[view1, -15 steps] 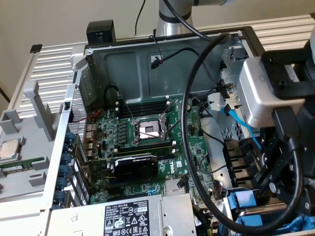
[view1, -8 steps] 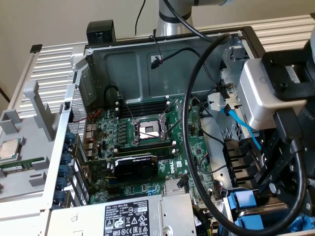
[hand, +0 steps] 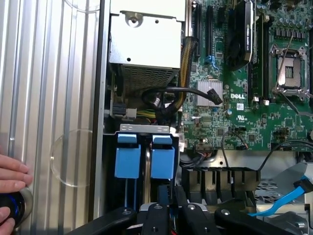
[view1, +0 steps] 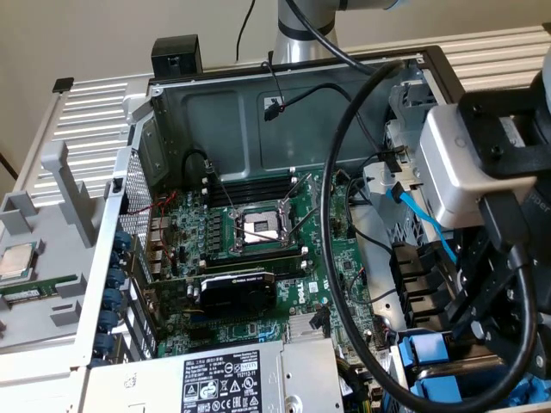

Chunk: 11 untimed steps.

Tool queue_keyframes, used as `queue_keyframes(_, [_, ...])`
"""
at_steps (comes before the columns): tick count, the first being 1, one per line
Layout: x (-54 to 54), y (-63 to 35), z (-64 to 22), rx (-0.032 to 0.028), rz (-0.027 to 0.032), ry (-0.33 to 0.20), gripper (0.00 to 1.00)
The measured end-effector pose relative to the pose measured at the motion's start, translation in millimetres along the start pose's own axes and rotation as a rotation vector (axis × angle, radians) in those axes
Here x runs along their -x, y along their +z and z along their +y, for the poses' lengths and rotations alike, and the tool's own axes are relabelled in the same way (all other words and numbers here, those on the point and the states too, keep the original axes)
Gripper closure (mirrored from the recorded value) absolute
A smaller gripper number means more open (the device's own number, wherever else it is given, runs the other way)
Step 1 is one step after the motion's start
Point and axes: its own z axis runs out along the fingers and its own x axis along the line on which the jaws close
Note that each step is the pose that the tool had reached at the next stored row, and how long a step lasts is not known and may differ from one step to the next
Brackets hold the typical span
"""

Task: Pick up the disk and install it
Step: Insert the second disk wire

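Gripper [view1: 482, 323] hangs low at the right of the exterior view, over the open case's drive bays; whether its fingers are together or apart, you cannot tell. Black cable [view1: 331, 241] loops in front of it. In the wrist view, 2 blue carriers [hand: 145, 155] sit side by side in the bay just beside the gripper [hand: 171, 213]; the disk itself is hidden. A person's hand [hand: 12, 183] rests at the lower left edge.
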Motion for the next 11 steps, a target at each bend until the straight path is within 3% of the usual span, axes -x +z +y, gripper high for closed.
queue_keyframes(11, [0.8, 1.3, -3.5, 0.0004, 0.0069, 0.001, 0.84])
